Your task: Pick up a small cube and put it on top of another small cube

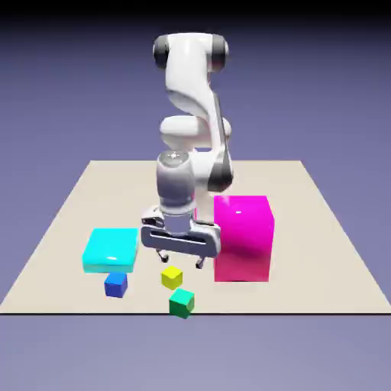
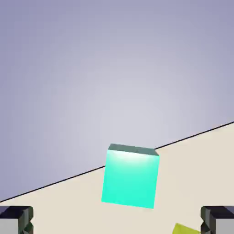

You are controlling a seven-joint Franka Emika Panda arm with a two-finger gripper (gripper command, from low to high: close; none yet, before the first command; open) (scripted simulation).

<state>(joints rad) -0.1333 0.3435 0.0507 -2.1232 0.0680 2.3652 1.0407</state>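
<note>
The small green cube (image 1: 182, 303) rests on the table close to its near edge. In the hand view the same green cube (image 2: 131, 177) fills the lower middle, with the table's edge running behind it. A small yellow cube (image 1: 172, 277) sits just behind the green one, and only a corner of the yellow cube (image 2: 185, 229) shows at the bottom right of the hand view. A small blue cube (image 1: 116, 284) lies toward the exterior view's left. My gripper (image 1: 181, 261) hangs open well above the table over the green cube. In the hand view the gripper (image 2: 117, 224) holds nothing.
A tall magenta block (image 1: 243, 238) stands right beside the hand on the exterior view's right. A flat cyan block (image 1: 111, 250) lies on the exterior view's left, behind the blue cube. The beige table (image 1: 321, 252) ends just in front of the green cube.
</note>
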